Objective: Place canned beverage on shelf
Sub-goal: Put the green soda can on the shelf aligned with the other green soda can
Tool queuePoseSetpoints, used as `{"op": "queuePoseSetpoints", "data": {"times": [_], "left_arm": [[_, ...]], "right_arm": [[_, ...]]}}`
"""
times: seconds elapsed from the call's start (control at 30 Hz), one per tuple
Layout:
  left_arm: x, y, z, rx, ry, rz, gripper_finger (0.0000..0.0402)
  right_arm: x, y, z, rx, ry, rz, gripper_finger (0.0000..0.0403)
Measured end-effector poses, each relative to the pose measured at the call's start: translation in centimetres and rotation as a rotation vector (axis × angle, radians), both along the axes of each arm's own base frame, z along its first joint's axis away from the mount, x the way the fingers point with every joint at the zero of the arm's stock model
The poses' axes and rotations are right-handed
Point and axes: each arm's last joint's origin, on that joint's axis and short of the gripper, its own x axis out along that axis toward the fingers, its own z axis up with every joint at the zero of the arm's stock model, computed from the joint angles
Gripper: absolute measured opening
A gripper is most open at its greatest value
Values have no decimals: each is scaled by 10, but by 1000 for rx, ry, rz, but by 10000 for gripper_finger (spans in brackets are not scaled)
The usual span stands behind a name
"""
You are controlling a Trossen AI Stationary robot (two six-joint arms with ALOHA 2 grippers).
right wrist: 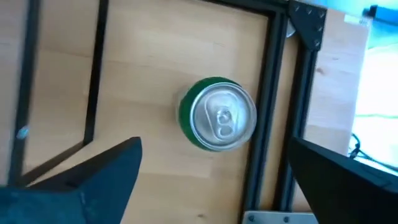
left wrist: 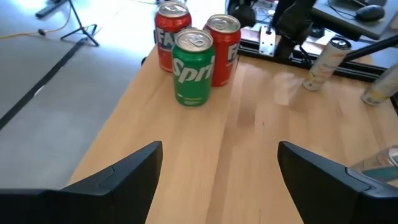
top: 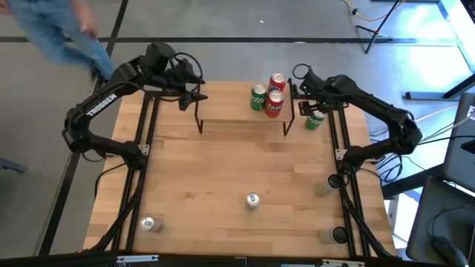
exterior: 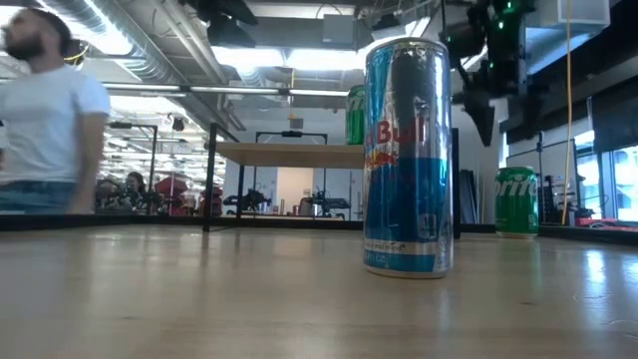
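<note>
The shelf stands at the table's far middle. On its right end stand three upright cans: a green Sprite can and two red cans. My left gripper hovers open over the shelf's left end, pointing along the top toward those cans. Another green Sprite can stands upright on the table just right of the shelf. My right gripper hangs open above this can, pointing down, its fingers apart on either side of it and clear of it.
A Red Bull can stands at the table's near middle, a silver can near left, and two slim cans by the right rail. A person stands beyond the far left corner.
</note>
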Motion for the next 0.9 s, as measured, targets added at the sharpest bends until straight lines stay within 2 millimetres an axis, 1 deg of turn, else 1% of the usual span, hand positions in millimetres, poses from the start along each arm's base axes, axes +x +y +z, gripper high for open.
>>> {"op": "queuePoseSetpoints", "data": {"times": [0.23, 0.33, 0.53, 0.7, 0.8, 0.9], "left_arm": [[0, -1, 0, 3, -2, -28, 314], [0, -1, 0, 3, -1, -26, 314], [0, 0, 0, -1, 0, -18, 314], [0, 1, -1, 16, 18, 22, 314], [-1, 2, -1, 37, 36, 59, 314], [-1, 3, -1, 54, 45, 88, 314]], "right_arm": [[-14, -13, -29, 26, -4, -98, 359], [-17, -18, -39, 50, -47, -104, 357], [-23, -21, -56, 63, -46, -113, 363], [-22, -23, -67, 37, -66, -105, 354], [-23, -22, -72, 38, -59, -84, 332], [-23, -22, -72, 34, -56, -68, 290]]}}
